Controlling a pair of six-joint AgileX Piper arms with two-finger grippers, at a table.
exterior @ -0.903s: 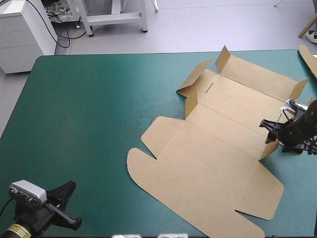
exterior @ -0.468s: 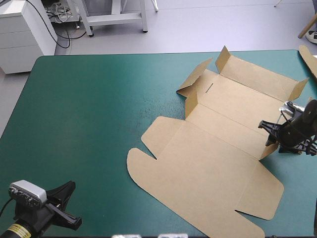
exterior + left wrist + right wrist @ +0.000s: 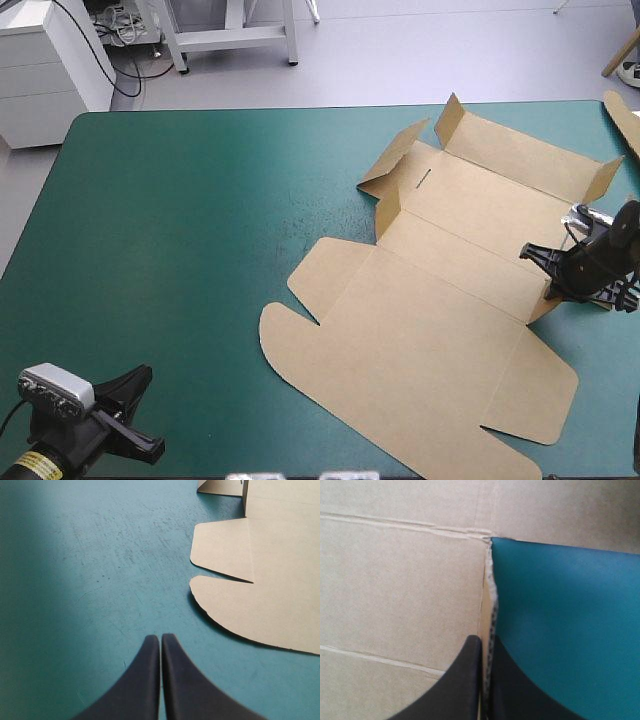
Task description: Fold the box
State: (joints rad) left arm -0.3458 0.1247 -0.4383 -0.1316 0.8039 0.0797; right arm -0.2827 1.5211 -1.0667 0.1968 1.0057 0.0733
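Now, shift: the box (image 3: 430, 320) has been slid slightly nearward;
Right gripper (image 3: 485, 639): clamped on its raised flap;
Left gripper (image 3: 161, 636): closed, empty, box ahead, rightward;
Surface: teal-green cover (image 3: 180, 220), scuffed

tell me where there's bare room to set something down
Free: the teal-green cover left of the box, from the far edge to the left gripper. Crowded: the right half, under the box, with the right gripper shut on its flap.

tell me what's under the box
Only the teal-green cover shows around the brown box; the board hides whatever lies beneath it. The right hand pinches a raised side flap.
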